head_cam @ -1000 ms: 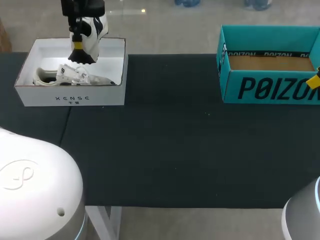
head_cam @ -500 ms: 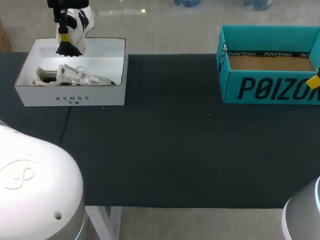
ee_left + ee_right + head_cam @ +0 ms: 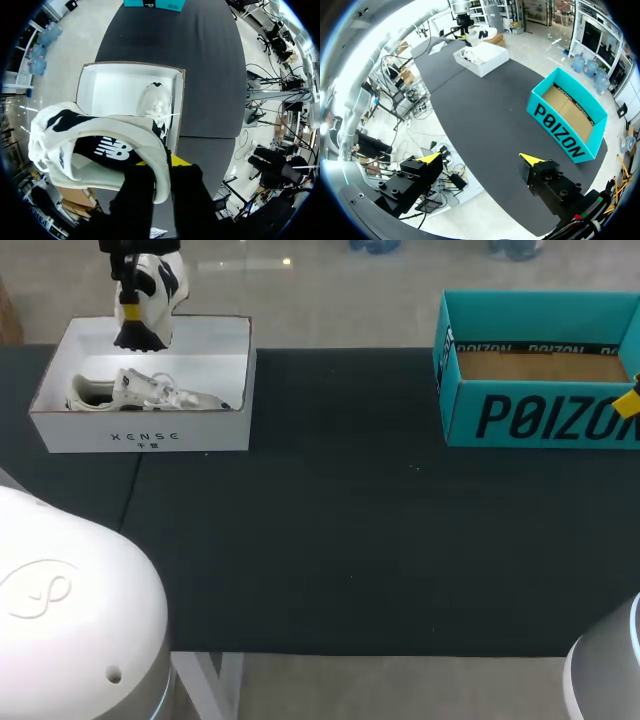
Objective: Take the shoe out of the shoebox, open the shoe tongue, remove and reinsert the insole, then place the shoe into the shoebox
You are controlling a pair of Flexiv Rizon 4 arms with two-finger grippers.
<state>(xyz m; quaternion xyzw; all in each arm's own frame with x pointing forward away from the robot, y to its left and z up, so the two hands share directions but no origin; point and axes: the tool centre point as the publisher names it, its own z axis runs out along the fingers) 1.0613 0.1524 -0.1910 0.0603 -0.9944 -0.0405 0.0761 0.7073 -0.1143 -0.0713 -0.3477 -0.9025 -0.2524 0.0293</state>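
Note:
A white and black shoe (image 3: 160, 282) hangs above the far rim of the white shoebox (image 3: 140, 436), with my left gripper (image 3: 130, 310) shut on it. In the left wrist view the fingers pinch the shoe (image 3: 95, 145) at its collar, over the white shoebox (image 3: 115, 85). A second white shoe (image 3: 140, 390) lies on its side in that box, and it shows ahead of the gripper as the second shoe (image 3: 156, 102). My right gripper (image 3: 481, 160) stands open and empty, high over the table's right end; one yellow tip (image 3: 628, 402) shows beside the teal box.
An open teal box (image 3: 540, 415) with a brown cardboard floor stands at the back right, seen also as the teal box (image 3: 567, 120). The black table mat (image 3: 350, 540) stretches between the two boxes.
My left gripper carried the shoe a little to the left and slightly up, over the box's far left part. The right arm has not moved.

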